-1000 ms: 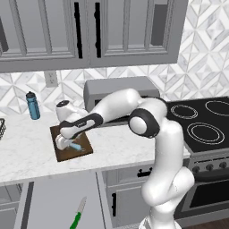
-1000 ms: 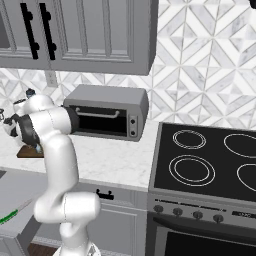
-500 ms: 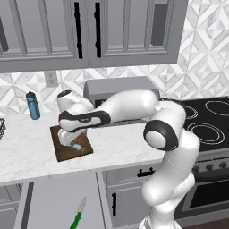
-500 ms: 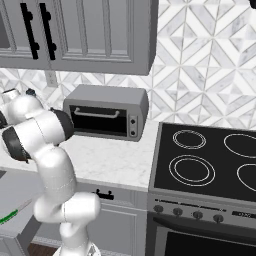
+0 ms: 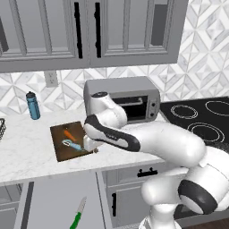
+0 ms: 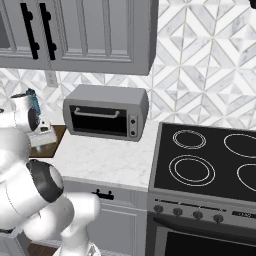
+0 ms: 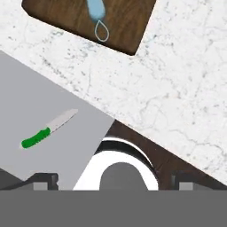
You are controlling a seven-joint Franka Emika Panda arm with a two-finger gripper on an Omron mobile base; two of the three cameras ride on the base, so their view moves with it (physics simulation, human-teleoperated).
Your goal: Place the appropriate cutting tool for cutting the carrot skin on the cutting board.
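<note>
Two things, peeler (image 5: pixel 71 144) and carrot (image 5: pixel 69 134), lie on cutting board (image 5: pixel 60 152).

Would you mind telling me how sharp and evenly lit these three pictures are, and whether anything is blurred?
Left base view: flat, even light, the peeler and carrot crisp on the cutting board. Right base view: equally sharp, no glare on the stovetop. Hand view: soft, slightly blurred; the knife has fuzzy edges.

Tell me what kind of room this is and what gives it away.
A rendered home kitchen, by the look of it: a toaster oven sits on a marble-look counter under grey wall cabinets, a black four-burner stove stands beside it, and a cutting board carries a carrot and peeler.
</note>
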